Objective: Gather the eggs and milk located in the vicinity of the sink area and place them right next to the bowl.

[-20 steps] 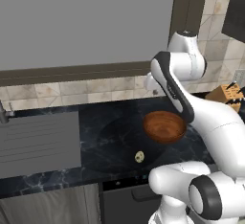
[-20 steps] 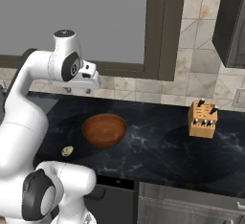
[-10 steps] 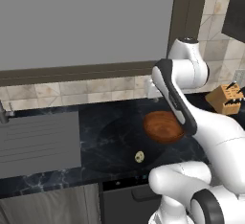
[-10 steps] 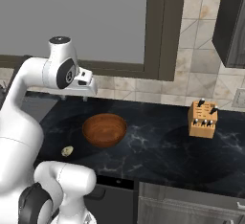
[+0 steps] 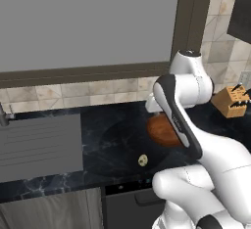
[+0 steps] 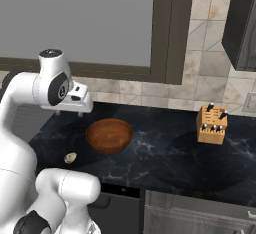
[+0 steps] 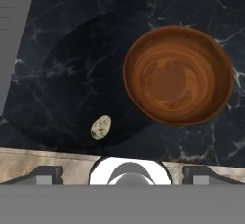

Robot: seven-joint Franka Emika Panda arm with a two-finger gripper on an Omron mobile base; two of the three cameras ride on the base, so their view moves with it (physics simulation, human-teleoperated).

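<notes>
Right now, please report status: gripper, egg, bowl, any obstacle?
Gripper open, empty, high above counter. Egg lies on dark counter near bowl, not touching. Milk not sighted. Nothing between egg and bowl.

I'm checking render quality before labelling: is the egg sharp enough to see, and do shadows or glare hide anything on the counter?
Hand view: the egg is crisp, pale and speckled, lying on a dark round patch of the counter; the bowl shows clear grain, no glare. Left base view: the egg is tiny and soft, and the arm covers part of the bowl. Right base view: lighting is even, the knife block clear.
</notes>
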